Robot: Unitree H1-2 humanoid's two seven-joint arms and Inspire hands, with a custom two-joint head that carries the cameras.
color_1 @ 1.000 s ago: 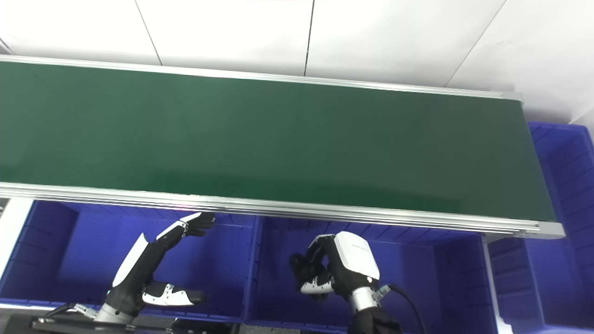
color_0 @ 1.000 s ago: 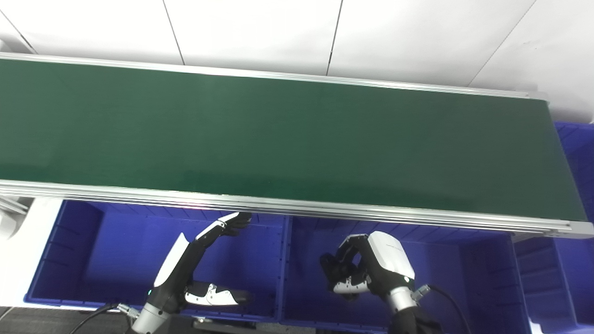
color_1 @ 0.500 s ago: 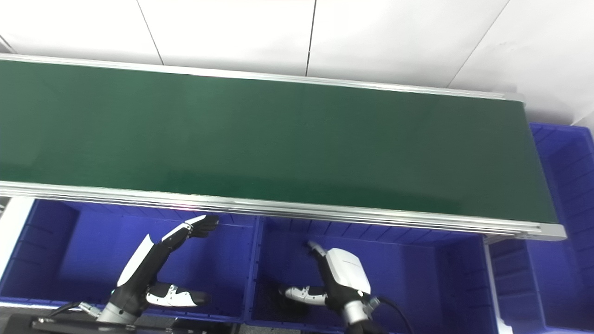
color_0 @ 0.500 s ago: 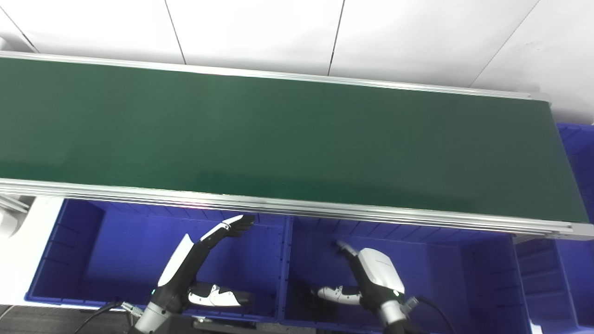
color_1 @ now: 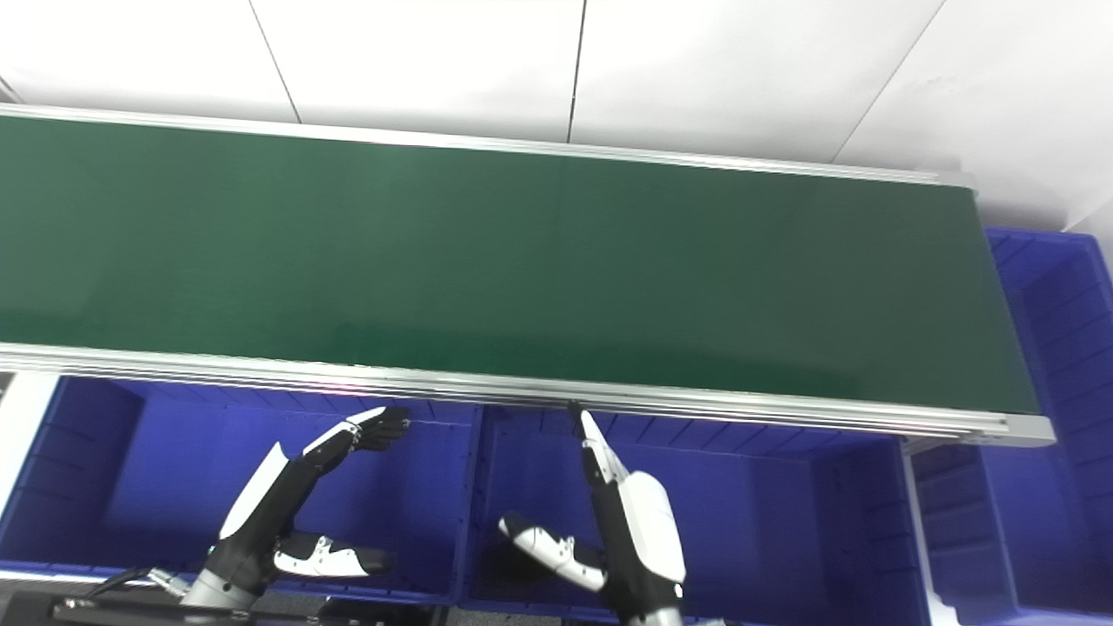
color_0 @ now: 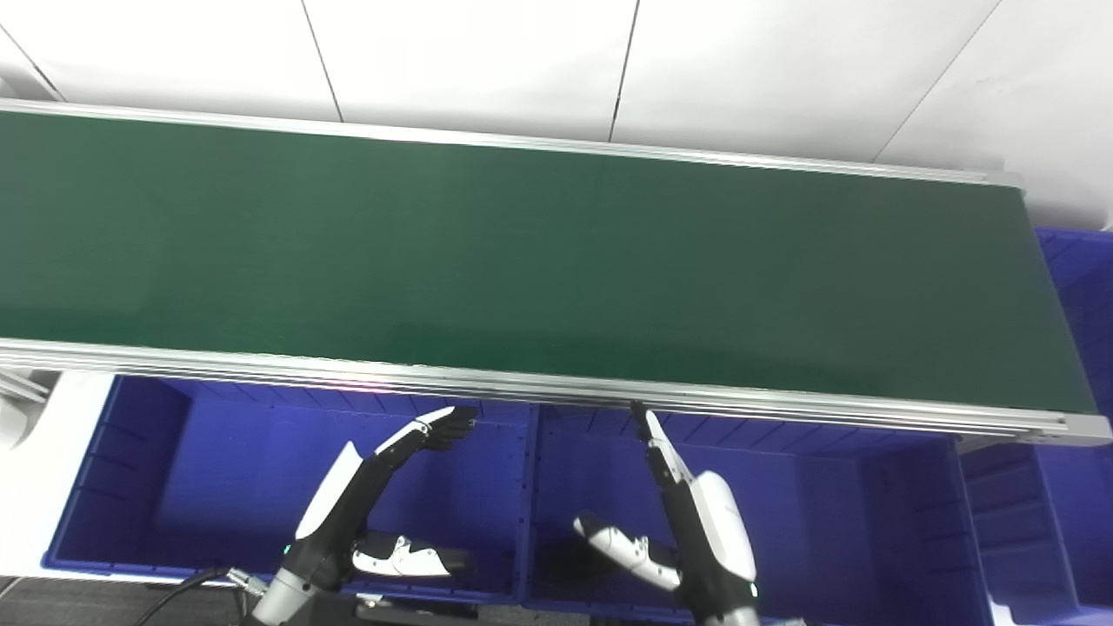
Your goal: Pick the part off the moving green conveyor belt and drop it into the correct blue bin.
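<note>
My right hand is spread wide over the middle blue bin, fingers stretched up toward the near rail of the conveyor, thumb swung out to the left, and nothing held in it. Below that thumb, down on the bin floor, there's a dark patch. It could be the part or just shadow, I can't tell from here.

My left hand hangs open over the left blue bin, fingers reaching up and right with the dark tips just under the rail, thumb lying out flat near the bin's near wall. It holds nothing either.

The green belt runs from left to right across the far side, bare along the whole visible stretch. At its right end another blue bin sits beyond the belt's edge, and a narrower blue compartment shows at the near right corner. White wall panels close off the far side behind the conveyor.
</note>
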